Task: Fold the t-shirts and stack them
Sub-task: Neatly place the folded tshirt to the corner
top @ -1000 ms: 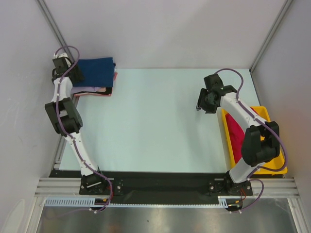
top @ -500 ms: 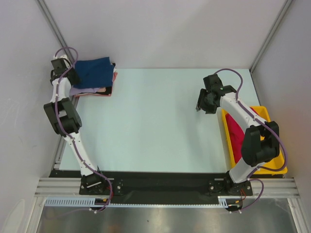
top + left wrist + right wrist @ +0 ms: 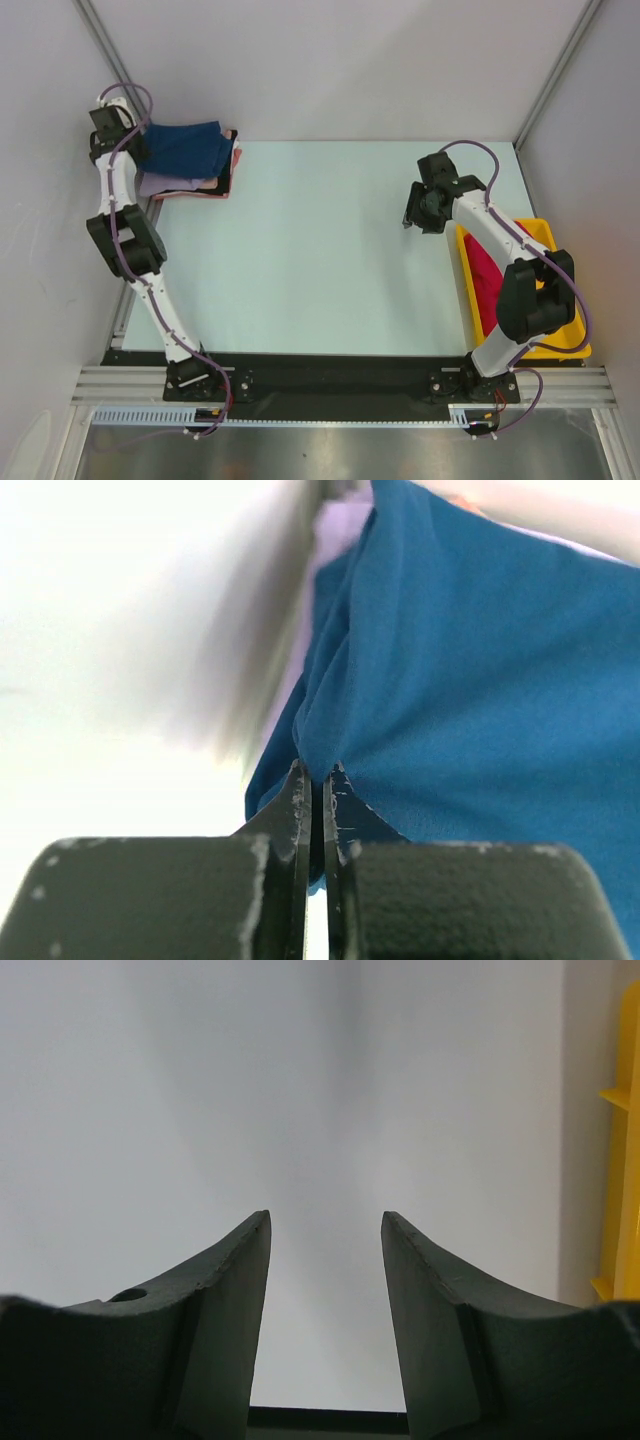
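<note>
The navy blue t-shirt (image 3: 190,148) lies on top of a stack at the table's far left corner, its left edge lifted and rumpled. Under it show a lavender t-shirt (image 3: 160,184) and a pink one (image 3: 232,165). My left gripper (image 3: 137,143) is shut on the navy shirt's left edge; in the left wrist view the blue cloth (image 3: 470,670) is pinched between the fingertips of the left gripper (image 3: 318,772), with lavender cloth (image 3: 338,535) behind. My right gripper (image 3: 410,217) hovers open over bare table, the right gripper (image 3: 326,1228) holding nothing. A crimson t-shirt (image 3: 487,275) lies in the tray.
A yellow plastic tray (image 3: 545,235) stands at the table's right edge beside the right arm; its rim (image 3: 626,1160) shows in the right wrist view. The pale table (image 3: 320,250) spreads between the two arms. Walls and frame posts close in behind the stack.
My left gripper has shut on the navy t-shirt's left edge and drawn back toward the far left corner, pulling that edge up and rumpling the shirt. The right arm has not moved.
</note>
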Controlling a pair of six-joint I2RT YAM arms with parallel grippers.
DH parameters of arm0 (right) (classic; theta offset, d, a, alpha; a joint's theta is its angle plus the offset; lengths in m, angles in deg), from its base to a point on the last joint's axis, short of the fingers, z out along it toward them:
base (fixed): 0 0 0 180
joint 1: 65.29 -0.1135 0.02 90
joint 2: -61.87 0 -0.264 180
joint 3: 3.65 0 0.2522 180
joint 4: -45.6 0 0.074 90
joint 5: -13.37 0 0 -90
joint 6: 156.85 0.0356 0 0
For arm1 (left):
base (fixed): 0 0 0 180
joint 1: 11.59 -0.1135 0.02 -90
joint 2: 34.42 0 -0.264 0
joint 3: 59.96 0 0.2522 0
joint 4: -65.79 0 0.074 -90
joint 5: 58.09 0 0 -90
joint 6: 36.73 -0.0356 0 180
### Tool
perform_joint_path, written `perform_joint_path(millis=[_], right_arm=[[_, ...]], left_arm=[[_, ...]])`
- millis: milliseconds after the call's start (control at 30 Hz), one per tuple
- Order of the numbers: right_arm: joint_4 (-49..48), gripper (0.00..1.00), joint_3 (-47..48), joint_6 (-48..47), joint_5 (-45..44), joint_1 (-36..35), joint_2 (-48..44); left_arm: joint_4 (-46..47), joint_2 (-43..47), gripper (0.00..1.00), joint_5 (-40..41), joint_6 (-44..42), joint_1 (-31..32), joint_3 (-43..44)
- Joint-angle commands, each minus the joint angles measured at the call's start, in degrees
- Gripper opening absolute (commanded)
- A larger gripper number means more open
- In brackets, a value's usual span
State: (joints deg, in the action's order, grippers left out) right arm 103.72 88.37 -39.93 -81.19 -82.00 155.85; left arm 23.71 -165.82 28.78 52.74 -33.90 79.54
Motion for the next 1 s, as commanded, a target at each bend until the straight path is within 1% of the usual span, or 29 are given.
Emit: perform_joint_path(millis=[0,200,233,267,300,333,367,400,433,500,533,633,767,800,833,967], right_arm=[[0.1,0.54,2.3,-1.1,-1.5,-0.3,-1.6],[-0.1,0.54,2.2,-1.1,-1.2,-0.1,-1.7],[-0.1,0.54,2.3,-1.2,-1.3,-0.1,-1.7],[-0.2,0.54,2.3,-1.3,-1.2,-0.1,-1.8],[-0.1,0.54,2.3,-1.3,-1.2,-0.2,-1.8],[-0.1,0.54,2.2,-1.3,-1.2,-0.1,-1.8],[-0.1,0.54,2.2,-1.3,-1.2,-0.2,-1.8],[-0.1,0.54,2.2,-1.3,-1.2,-0.2,-1.8],[-0.3,0.54,2.2,-1.3,-1.1,-0.2,-1.8],[-0.4,0.54,2.2,-1.3,-0.8,-0.1,-1.8],[-0.4,0.54,2.1,-1.2,-0.6,-0.1,-1.9],[-1.1,0.54,1.9,-1.1,-0.1,-0.1,-1.7],[-1.8,0.54,1.5,-0.8,0.6,-0.2,-1.8],[-1.8,0.54,1.5,-0.8,0.7,-0.2,-1.8],[-1.8,0.54,1.5,-1.0,0.8,-0.3,-1.8],[-1.8,0.54,0.8,-1.0,0.5,-0.3,-2.3]], left_arm=[[-1.3,0.4,0.00,4.5,-4.0,-2.5,2.7],[-2.1,0.2,0.00,3.9,-4.1,-3.2,0.0],[-2.0,-0.1,0.02,3.6,-4.2,-3.2,-0.7],[-2.0,-0.3,0.09,3.6,-4.3,-3.2,-0.8],[-2.2,-0.4,0.21,1.8,-4.7,-3.2,-0.8],[-2.3,-0.5,0.50,1.6,-4.9,-3.2,-0.7],[-2.4,-0.6,0.63,2.0,-5.0,-3.3,-0.7],[-2.2,-0.6,0.72,2.3,-5.1,-3.2,-0.7],[-2.3,-0.6,0.83,2.7,-5.3,-3.2,-0.7],[-2.3,0.2,0.89,2.9,-5.9,-3.0,-0.6],[-2.2,0.7,0.91,2.8,-6.3,-2.9,-0.7],[-0.9,3.3,0.92,3.0,-9.1,-1.4,-2.4],[3.0,8.1,0.92,3.0,-11.8,1.6,-9.7],[5.2,9.0,0.92,3.0,-12.6,2.3,-11.4],[6.4,11.0,0.91,4.7,-13.3,3.0,-14.8],[12.7,13.8,0.90,6.4,-17.8,7.5,-21.4]])
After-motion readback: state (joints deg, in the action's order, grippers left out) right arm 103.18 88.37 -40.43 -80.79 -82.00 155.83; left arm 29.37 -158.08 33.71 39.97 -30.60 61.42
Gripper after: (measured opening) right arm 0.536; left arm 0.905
